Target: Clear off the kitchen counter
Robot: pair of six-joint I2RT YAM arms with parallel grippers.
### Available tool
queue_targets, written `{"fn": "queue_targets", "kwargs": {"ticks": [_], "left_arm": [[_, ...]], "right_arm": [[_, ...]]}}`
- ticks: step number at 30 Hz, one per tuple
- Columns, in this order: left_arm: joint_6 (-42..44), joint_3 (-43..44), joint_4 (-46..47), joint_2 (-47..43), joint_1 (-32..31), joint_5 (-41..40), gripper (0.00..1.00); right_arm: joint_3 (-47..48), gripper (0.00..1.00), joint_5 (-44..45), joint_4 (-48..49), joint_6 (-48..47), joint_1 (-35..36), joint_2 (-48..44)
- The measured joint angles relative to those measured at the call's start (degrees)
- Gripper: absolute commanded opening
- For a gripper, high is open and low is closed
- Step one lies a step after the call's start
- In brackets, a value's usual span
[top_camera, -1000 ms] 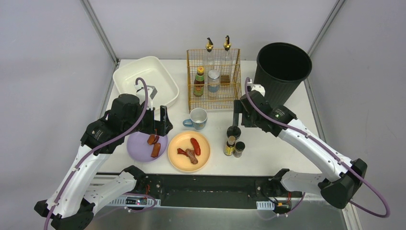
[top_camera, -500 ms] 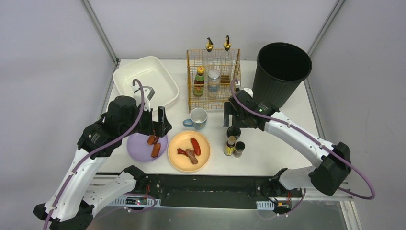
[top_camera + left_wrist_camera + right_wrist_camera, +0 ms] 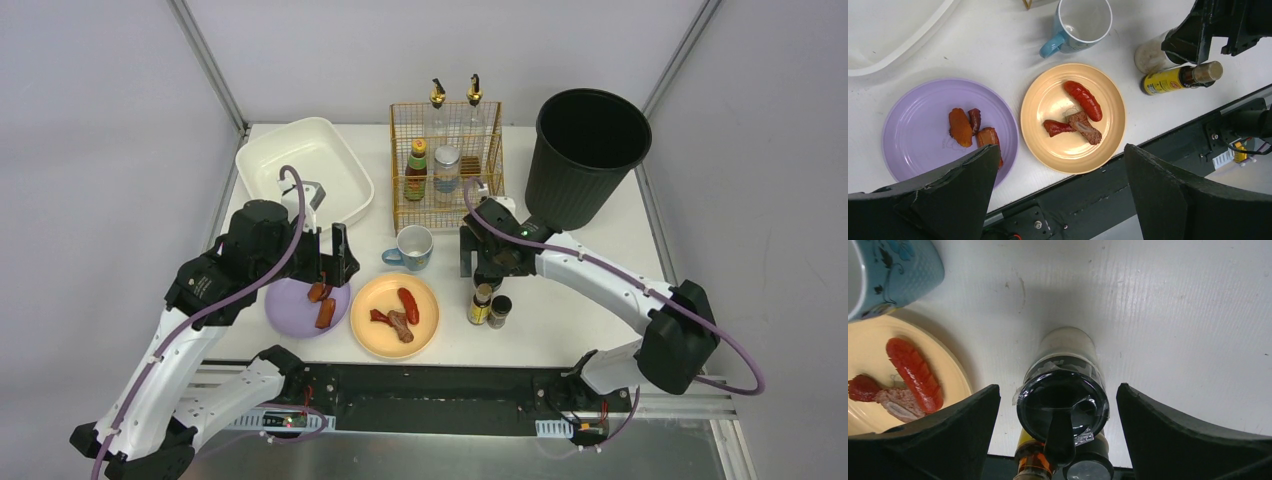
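Note:
The white kitchen counter (image 3: 570,310) holds a purple plate (image 3: 290,305) with browned food pieces (image 3: 960,127), a yellow plate (image 3: 430,320) with a red sausage (image 3: 1083,100) and meat, and a blue mug (image 3: 413,246). A black-lidded jar (image 3: 1063,405), a yellow bottle (image 3: 481,304) and a small dark jar (image 3: 499,311) stand together. My left gripper (image 3: 335,262) is open and empty above the purple plate's right edge. My right gripper (image 3: 478,262) is open. Its fingers straddle the black-lidded jar's top without touching it.
A white basin (image 3: 305,170) sits at the back left. A gold wire rack (image 3: 445,165) with several bottles stands at the back centre, and a tall black bin (image 3: 588,150) at the back right. A black rail (image 3: 440,400) runs along the counter's front edge.
My right gripper has moved left and down from beside the bin to over the black-lidded jar. The left arm has hardly moved.

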Motion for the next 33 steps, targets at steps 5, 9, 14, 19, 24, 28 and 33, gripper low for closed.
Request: {"fn": "queue_targets", "kwargs": {"ticks": [5,9,14,19,24,28,33], "left_arm": [[0.02,-0.48,0.00,0.00,0.00,0.00,1.00],[0.13,-0.83,0.00,0.00,0.00,0.00,1.00],[0.24,-0.85,0.00,0.00,-0.02,0.00,1.00],[0.28,-0.87,0.00,0.00,0.00,-0.02,1.00],[0.31,-0.87,0.00,0.00,0.00,-0.02,1.00],[0.31,-0.87,0.00,0.00,0.00,0.00,1.00],[0.35,-0.87,0.00,0.13,0.00,0.00,1.00]], "right_arm": [[-0.96,0.88,-0.02,0.02,0.50,0.46,1.60],[-1.29,0.86,0.02,0.02,1.18,0.50,1.88],[-1.31,0.79,0.11,0.04,1.57,0.50,2.10],[-1.31,0.67,0.26,0.04,1.92,0.55,2.51],[-1.31,0.53,0.66,0.04,2.21,0.59,2.54],[-1.29,0.42,0.92,0.04,2.27,0.70,2.54],[-0.70,0.35,2.14,-0.85,2.01,0.70,2.54]]}}
